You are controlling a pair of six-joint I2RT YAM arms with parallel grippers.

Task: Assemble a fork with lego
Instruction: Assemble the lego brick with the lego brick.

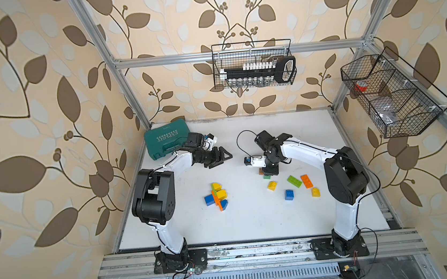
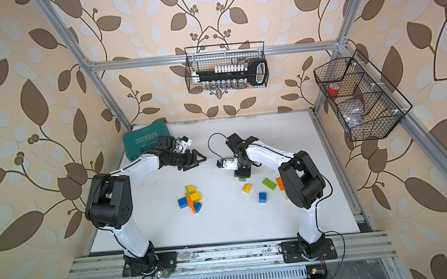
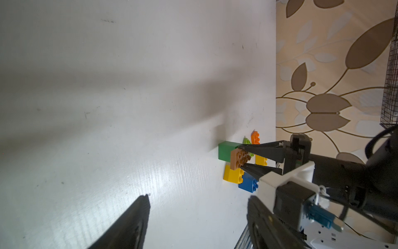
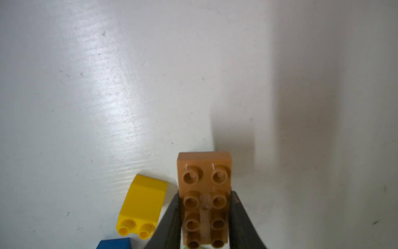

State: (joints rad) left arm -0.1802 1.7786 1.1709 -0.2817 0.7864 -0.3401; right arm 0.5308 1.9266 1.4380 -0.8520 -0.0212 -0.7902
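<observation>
Right gripper (image 4: pixel 204 195) clamps the long brown studded plastic brick (image 4: pixel 204 170) by its sides, studs up, seemingly for stacking, well apart from the half-built multicoloured brick cluster (image 1: pixel 217 196); left gripper (image 1: pixel 220 157) hovers unclenched, empty

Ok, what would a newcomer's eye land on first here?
The right end effector shut on a brown brick, toward the right of the table. Next, the part-built cluster of yellow, blue and orange bricks near the middle, and the teal case in the far left corner.
</observation>
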